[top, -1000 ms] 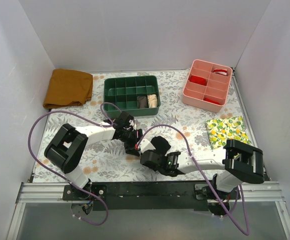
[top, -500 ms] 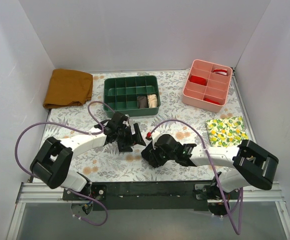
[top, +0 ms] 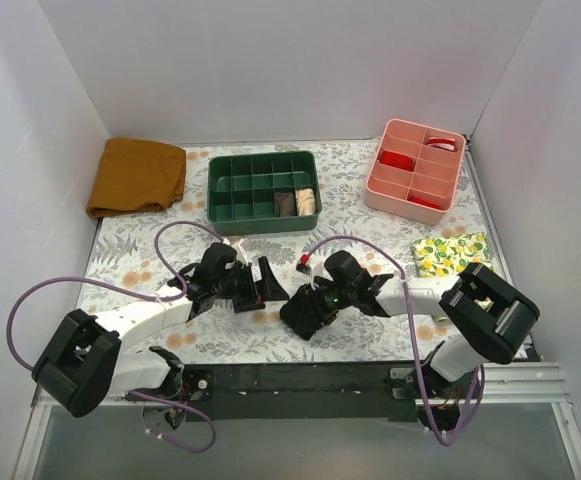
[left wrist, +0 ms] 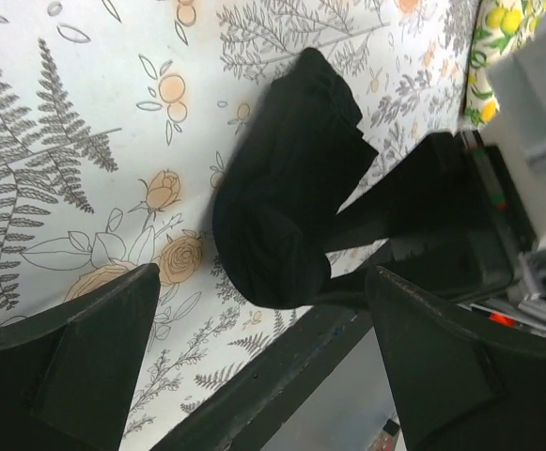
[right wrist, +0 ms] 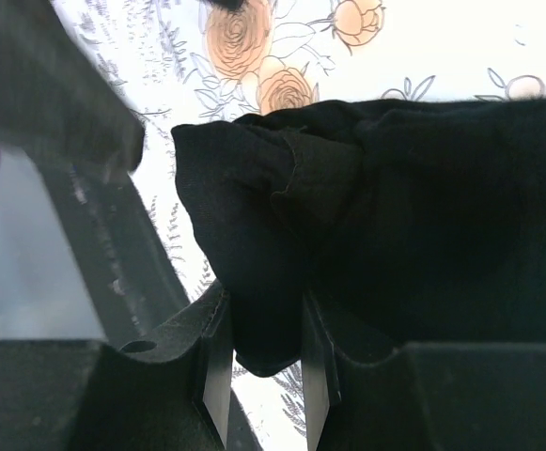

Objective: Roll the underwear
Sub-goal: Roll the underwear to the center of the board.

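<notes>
The underwear point(top: 303, 313) is a bunched black bundle on the floral table near the front edge; no grey label shows. My right gripper point(top: 310, 305) is shut on one end of it. In the right wrist view the black fabric point(right wrist: 348, 207) fills the gap between the fingertips point(right wrist: 218, 366), and the gripper point(right wrist: 263, 371) pinches a fold. My left gripper point(top: 272, 283) is open and empty just left of the bundle, apart from it. In the left wrist view the bundle point(left wrist: 287, 221) lies ahead of the wide-open gripper point(left wrist: 268, 371), with the right arm behind it.
A green divided tray point(top: 232, 190) holding two rolled items point(top: 296, 203) stands at the back middle. A pink tray point(top: 415, 170) is back right. A mustard-brown cloth point(top: 135, 175) lies back left, a lemon-print cloth point(top: 455, 262) at the right. The black front rail point(top: 300, 375) runs just below the bundle.
My left arm has risen a little and stretched out flat, its gripper now open beside the bundle. My right arm has also flattened out, still holding the underwear near the front edge.
</notes>
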